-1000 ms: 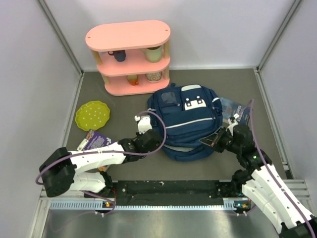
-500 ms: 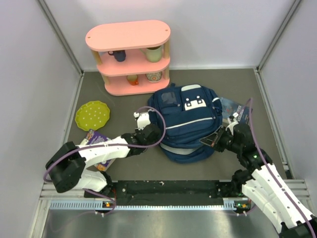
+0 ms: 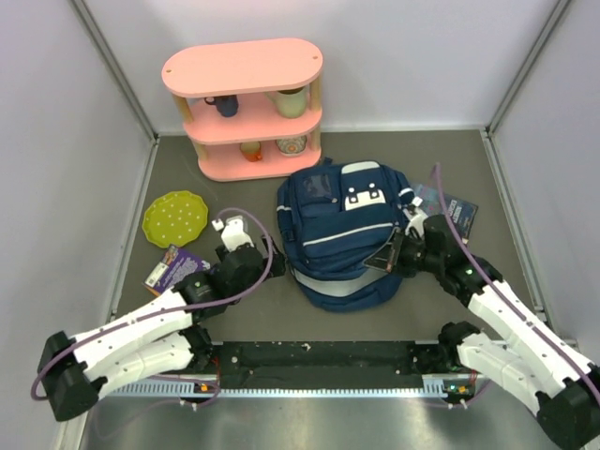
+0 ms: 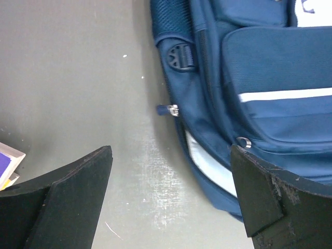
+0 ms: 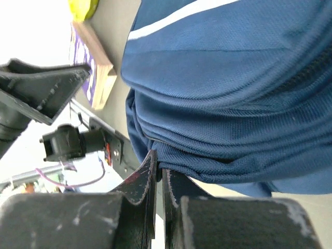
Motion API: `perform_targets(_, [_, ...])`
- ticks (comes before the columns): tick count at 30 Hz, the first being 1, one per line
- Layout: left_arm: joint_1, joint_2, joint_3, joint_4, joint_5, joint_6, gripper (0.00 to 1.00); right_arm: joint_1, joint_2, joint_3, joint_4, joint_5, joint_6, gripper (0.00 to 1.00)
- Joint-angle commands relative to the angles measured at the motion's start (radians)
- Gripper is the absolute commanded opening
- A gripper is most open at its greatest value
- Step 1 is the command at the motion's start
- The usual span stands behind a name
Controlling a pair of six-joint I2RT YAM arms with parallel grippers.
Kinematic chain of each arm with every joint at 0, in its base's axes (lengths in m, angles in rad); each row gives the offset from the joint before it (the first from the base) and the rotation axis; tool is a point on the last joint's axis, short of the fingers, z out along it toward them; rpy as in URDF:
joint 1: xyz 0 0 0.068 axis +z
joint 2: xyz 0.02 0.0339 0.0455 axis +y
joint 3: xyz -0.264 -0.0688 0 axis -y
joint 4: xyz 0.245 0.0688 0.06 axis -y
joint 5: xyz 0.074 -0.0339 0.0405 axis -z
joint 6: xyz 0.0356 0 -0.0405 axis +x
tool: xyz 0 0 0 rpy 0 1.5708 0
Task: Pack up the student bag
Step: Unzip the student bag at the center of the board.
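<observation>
— How are the arms posing?
— The left arm is stretching low over the table, with the left gripper gaping wide just beside the backpack. The right gripper is pinching a fold at the backpack's right edge.
— And the backpack?
— It is lying front-up mid-table, its inside not showing. The pink shelf is holding cups.

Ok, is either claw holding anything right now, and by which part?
The right claw is shut on the student bag, pinching a fabric fold at its near right edge. The left claw is open, holding nothing.
</observation>
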Motion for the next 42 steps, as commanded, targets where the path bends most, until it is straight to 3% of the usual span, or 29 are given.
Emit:
perform_targets(1, [-0.008,-0.147,-0.009,-0.05,-0.022,0.027,0.99,0.143,0.043,0.111,0.109,-0.024,-0.066,0.0])
perform_targets(8, [-0.01,-0.263,0.007,-0.141,-0.078,0.073,0.98,0.306,0.108,0.154,0.12,-0.019,-0.137,0.0])
perform_targets(16, [-0.011,-0.288,0.007,-0.144,-0.056,0.116,0.99,0.386,0.218,0.19,0.134,-0.145,-0.27,0.0])
perform_targets(22, [-0.011,-0.31,0.008,-0.144,-0.052,0.131,0.99,0.389,0.319,0.265,0.005,-0.133,-0.459,0.0])
perform_targets(30, [-0.011,-0.303,0.002,-0.138,-0.027,0.128,0.99,0.388,0.502,0.341,-0.003,0.06,-0.531,0.0])
perform_targets(35, [-0.011,-0.277,0.004,-0.182,-0.047,0.07,0.99,0.331,0.596,0.384,-0.002,0.195,-0.446,0.0])
perform_targets(36, [-0.011,-0.271,0.004,-0.204,-0.064,0.058,0.99,0.328,0.593,0.383,0.0,0.195,-0.439,0.05])
perform_targets(37, [-0.013,-0.267,0.002,-0.216,-0.078,0.044,0.99,0.328,0.587,0.377,0.011,0.192,-0.433,0.16])
perform_targets(38, [-0.011,-0.264,0.001,-0.225,-0.091,0.014,0.99,0.326,0.574,0.363,0.014,0.183,-0.424,0.33])
perform_targets(40, [-0.011,-0.251,-0.004,-0.269,-0.147,-0.028,0.99,0.328,0.525,0.345,0.017,0.177,-0.416,0.55])
perform_targets(41, [-0.011,-0.25,-0.006,-0.285,-0.173,-0.077,0.98,0.326,0.505,0.323,0.017,0.182,-0.412,0.79])
perform_targets(42, [-0.011,-0.248,-0.006,-0.305,-0.205,-0.099,0.98,0.326,0.485,0.313,0.017,0.185,-0.409,0.85])
